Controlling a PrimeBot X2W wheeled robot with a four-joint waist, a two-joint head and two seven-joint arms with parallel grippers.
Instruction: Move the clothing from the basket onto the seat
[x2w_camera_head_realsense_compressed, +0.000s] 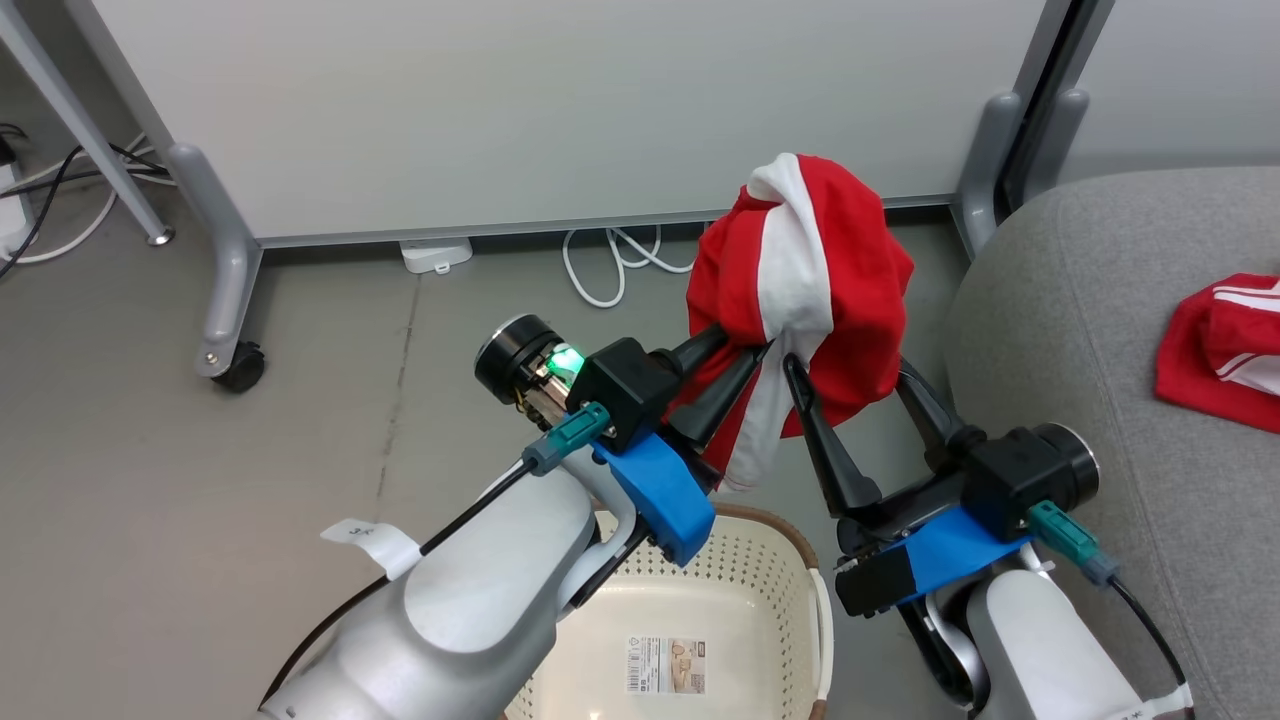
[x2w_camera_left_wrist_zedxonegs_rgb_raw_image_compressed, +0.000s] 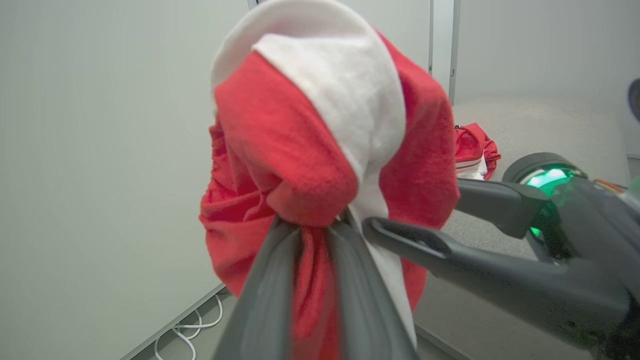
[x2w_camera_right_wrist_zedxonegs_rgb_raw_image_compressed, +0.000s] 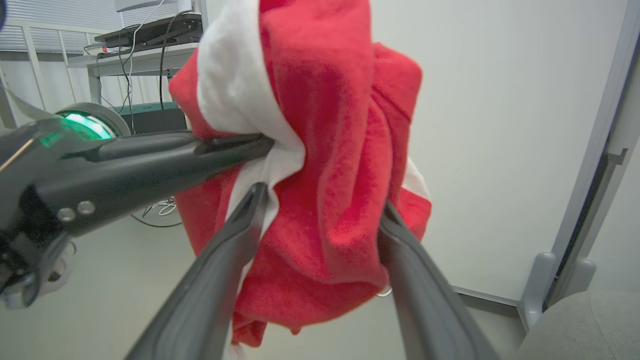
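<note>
Partly basket hidden under arms; left gripper pinches shirt, right gripper spread wide around it.

Grey floor under me, seam line running from 12 toward 6 at left of centre. Basket sits on floor at 6, label on its bottom. White cable loop on floor at 12, white power adapter just beside it at 11, both against partition foot. Castor wheel at 9. Seat at 3, grey cushion; red garment with white stripes lies on it near right edge.
</note>
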